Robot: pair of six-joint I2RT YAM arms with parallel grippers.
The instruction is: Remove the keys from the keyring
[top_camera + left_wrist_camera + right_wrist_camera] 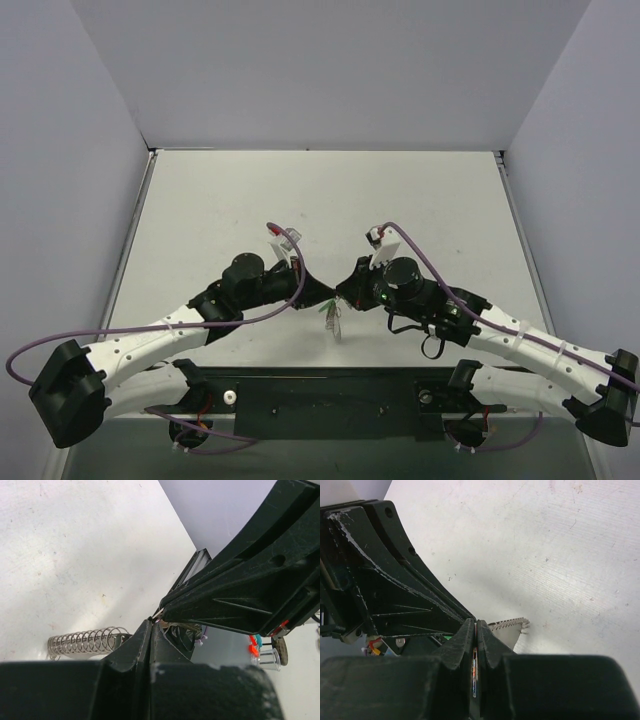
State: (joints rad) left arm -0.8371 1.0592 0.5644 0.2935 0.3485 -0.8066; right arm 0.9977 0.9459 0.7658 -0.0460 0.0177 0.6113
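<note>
Left pincer (316,290) and right pincer (342,290) are both closed, tips touching above the desk's (320,200) near edge. The keyring (332,318) dangles just below that meeting point, equally near both arms. Which pincer holds it is unclear.

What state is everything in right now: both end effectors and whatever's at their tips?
left end effector: shut, its tip meeting the right one's tip.
right end effector: shut.
coiled silvery chain: hanging down below the tips, its near end hidden behind them; it is held up at the tips, but by which end effector cannot be told.
keys: too small to make out, so on or off the ring cannot be told.
</note>
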